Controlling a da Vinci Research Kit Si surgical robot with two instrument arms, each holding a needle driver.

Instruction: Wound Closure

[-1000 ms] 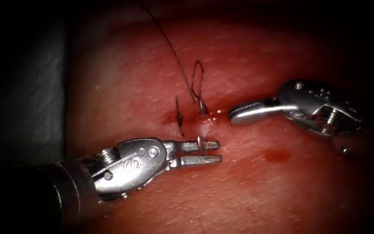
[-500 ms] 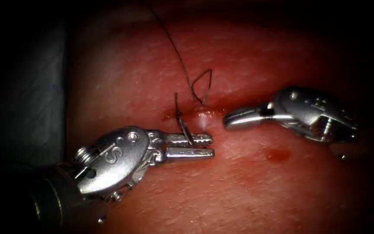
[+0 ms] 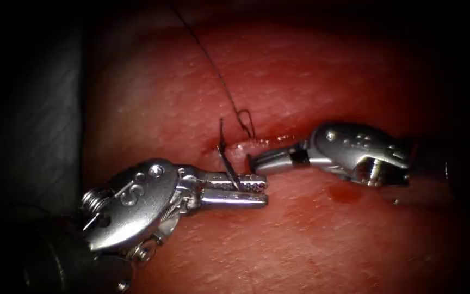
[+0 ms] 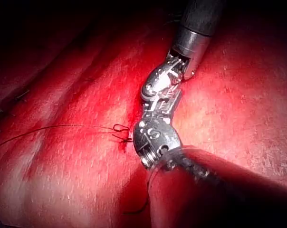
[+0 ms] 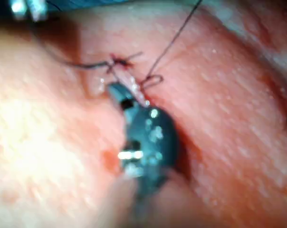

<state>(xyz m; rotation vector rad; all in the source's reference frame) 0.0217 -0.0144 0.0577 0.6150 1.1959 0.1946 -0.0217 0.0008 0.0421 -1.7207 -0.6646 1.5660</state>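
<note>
Since the earlier frame the thread [image 3: 244,117] loop has shrunk; the right hand [image 3: 254,161], closed and apparently empty, reached the cut [image 3: 257,143]. Left hand [image 3: 246,189] grips the curved suture needle [image 3: 225,158], left of the cut.

Legible markings on the instruments.
A single engraved letter "S" stands on the rounded metal wrist housing of the left tool [image 3: 248,189], lower left of the endoscope view; the same housing in the left wrist view bears the engraved "S" too.
</note>
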